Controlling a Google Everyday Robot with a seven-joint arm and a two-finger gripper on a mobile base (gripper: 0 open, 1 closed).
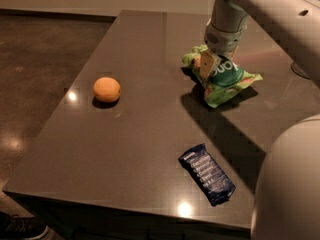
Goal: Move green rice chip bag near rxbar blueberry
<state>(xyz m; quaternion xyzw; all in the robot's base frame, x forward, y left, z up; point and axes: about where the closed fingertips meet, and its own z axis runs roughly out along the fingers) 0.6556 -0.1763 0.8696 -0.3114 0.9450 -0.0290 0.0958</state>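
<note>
The green rice chip bag (227,79) lies crinkled on the dark table at the far right, its left end bunched up. My gripper (209,66) comes down from above on that left end and is closing on it; one tan finger (205,67) shows against the bag. A dark shadow lies under the bag's left side. The rxbar blueberry (207,173), a small dark-blue bar with white text, lies flat near the table's front edge, well in front of the bag.
A round orange fruit (106,89) sits on the left part of the table (140,134). My white arm crosses the top right, and my white body (290,184) fills the lower right corner. The floor lies to the left.
</note>
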